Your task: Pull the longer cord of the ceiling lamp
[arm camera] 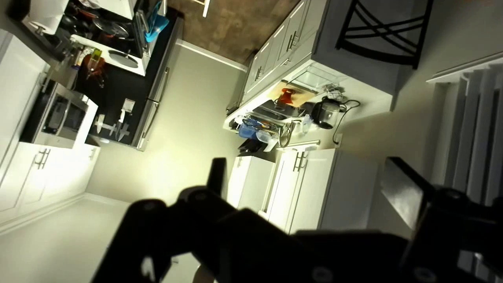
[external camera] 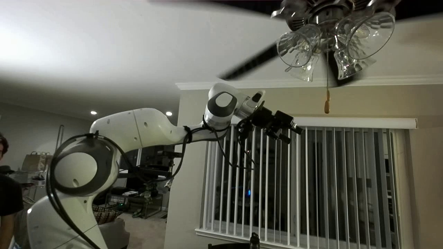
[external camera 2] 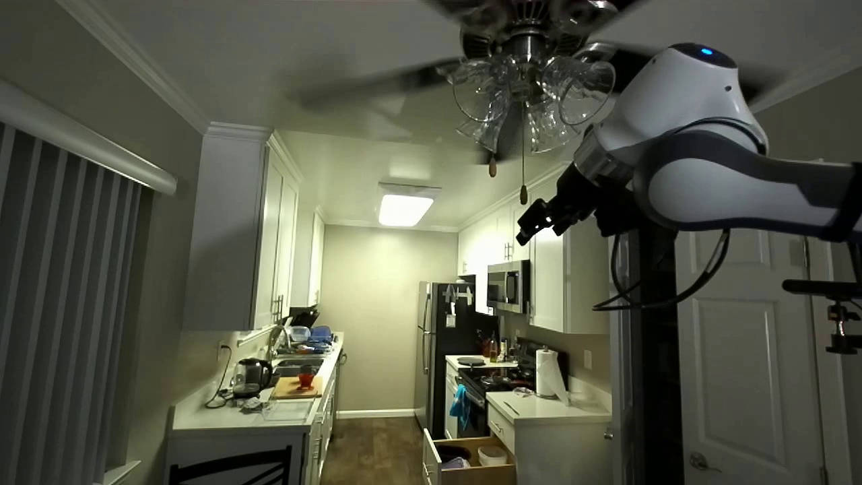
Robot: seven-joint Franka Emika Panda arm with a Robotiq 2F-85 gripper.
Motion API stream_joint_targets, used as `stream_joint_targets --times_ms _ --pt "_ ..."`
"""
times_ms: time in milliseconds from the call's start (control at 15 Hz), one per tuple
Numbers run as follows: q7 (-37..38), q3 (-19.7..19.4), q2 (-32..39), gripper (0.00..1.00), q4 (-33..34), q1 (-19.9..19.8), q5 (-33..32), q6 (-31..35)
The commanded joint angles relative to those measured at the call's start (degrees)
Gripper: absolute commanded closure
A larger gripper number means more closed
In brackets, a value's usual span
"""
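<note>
The ceiling lamp, with dark hub and clear glass shades, hangs at the upper right of an exterior view [external camera: 328, 20] and at the top of an exterior view [external camera 2: 527, 47]. Its longer cord ends in an orange-brown fob [external camera: 327, 106], also visible in an exterior view [external camera 2: 523, 195]. A shorter chain's fob [external camera 2: 492, 166] hangs higher beside it. My gripper [external camera: 290, 134] is open and empty, lower than the fob and apart from it, left of it there and right of it in an exterior view [external camera 2: 541, 234]. The wrist view shows the spread fingers [arm camera: 305, 169]; a tan rounded thing [arm camera: 202, 275] at its bottom edge is unclear.
Dark fan blades [external camera: 251, 64] spread around the lamp and look motion-blurred in an exterior view [external camera 2: 377, 87]. A window with vertical blinds [external camera: 311, 180] is behind the arm. White wall cabinets [external camera 2: 232, 229] and an open drawer [external camera 2: 471, 468] are in the kitchen. A person [external camera: 8, 193] stands at the edge.
</note>
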Motion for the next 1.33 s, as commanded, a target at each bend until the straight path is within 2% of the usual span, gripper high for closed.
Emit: stream_joint_targets --times_ms 0,267,533,667,800,1067,1133,1267 --pt "0.4 -0.1 1.0 0.00 1.0 -0.1 -0.4 -0.3" --pt "0.5 -0.1 1.8 0.00 1.9 -0.1 -0.4 -0.3" --pt "10.7 2.0 0.8 0.00 3.2 -3.3 -3.2 7.3" --pt "16.0 3.6 1.7 0.00 5.4 -6.2 -5.4 9.1" --pt "19.4 4.7 2.9 0.00 7.4 -8.7 -6.9 8.5" --pt "21.6 4.8 6.2 0.00 10.3 -10.1 -6.5 5.6" --pt "19.5 3.7 4.2 0.00 8.1 -8.3 -5.8 6.6" --pt "20.1 3.5 5.8 0.00 9.1 -8.4 -6.0 6.5"
